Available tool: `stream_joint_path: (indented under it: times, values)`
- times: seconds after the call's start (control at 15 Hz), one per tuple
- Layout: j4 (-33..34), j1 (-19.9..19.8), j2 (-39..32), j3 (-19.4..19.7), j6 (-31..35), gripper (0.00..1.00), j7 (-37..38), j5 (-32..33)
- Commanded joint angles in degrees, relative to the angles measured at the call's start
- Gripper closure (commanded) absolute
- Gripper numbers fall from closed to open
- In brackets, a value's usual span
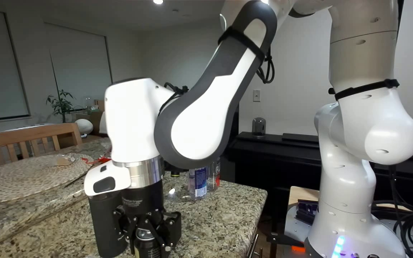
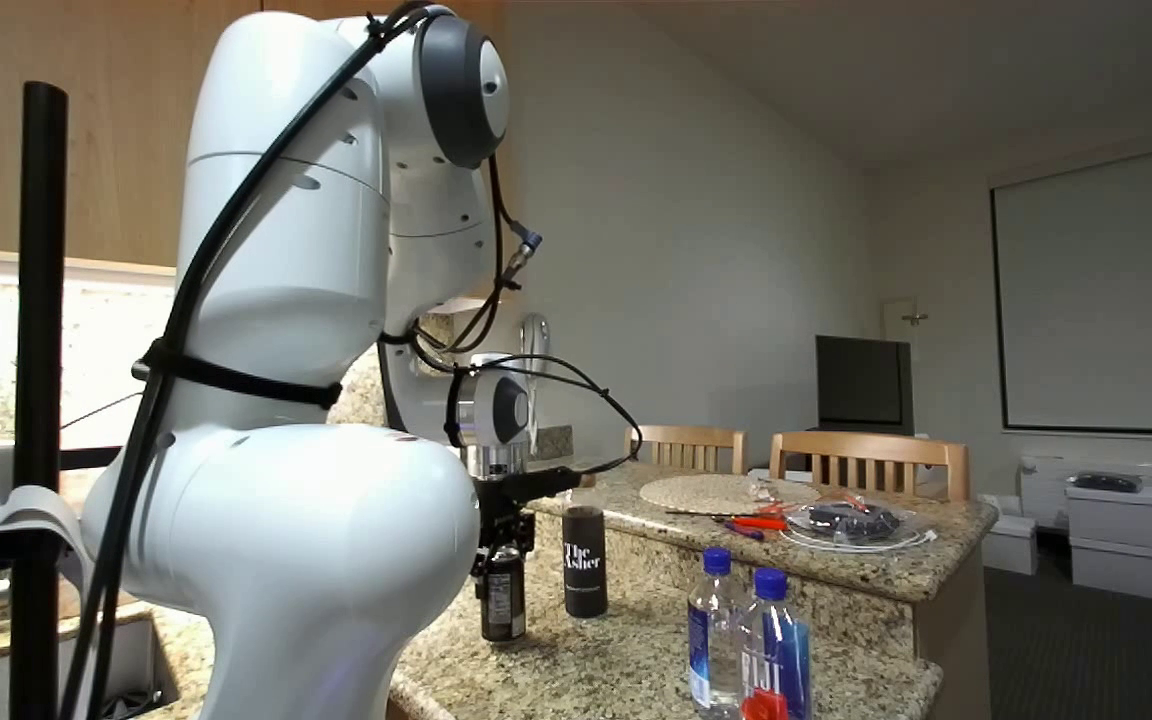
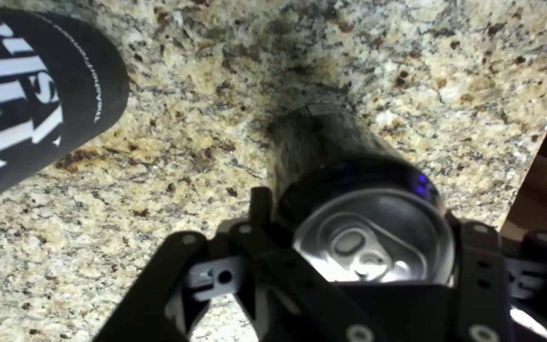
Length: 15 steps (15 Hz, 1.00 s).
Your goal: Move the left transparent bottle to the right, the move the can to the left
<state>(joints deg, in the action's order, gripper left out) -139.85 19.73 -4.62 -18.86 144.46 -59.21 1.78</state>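
We find four containers at the lower counter (image 2: 576, 670): the can (image 2: 504, 597), the black bottle (image 2: 585, 565) and two clear bottles (image 2: 712, 640). The clear bottles stand upright side by side, well apart from the can, with blue caps (image 2: 717, 561) on and blue on their labels (image 2: 699, 640); their walls let us see through in places, yet we cannot tell how full they are. Nor can we say which of the pair the task means. The black bottle stands upright near the can, with a gap between them; its dark side, printed in large white letters, hides whatever is inside. On the raised ledge (image 2: 876, 575), what seems a clear bag (image 2: 894, 522) lies around a dark bundle (image 2: 848, 520).

The can itself is near-black, with small pale print on its side. In the wrist view we look down on its silvery lid (image 3: 382, 232), where the ring tab (image 3: 361, 251) lies flat; its contents are out of our sight. In an exterior view it is upright over the lower counter, though we cannot tell whether its base touches the counter. The gripper (image 3: 359, 213) is clamped on the can, one finger (image 3: 260, 206) against each side.
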Motion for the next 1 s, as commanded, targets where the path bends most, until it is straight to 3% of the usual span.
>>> stream_joint_path:
  times: [0.0,0.93]
  values:
    - [-1.4,-0.8,0.8,-0.5,1.9,0.53,0.7,1.1]
    - [-2.2,-0.9,1.4,-0.5,1.6,0.51,0.9,1.0]
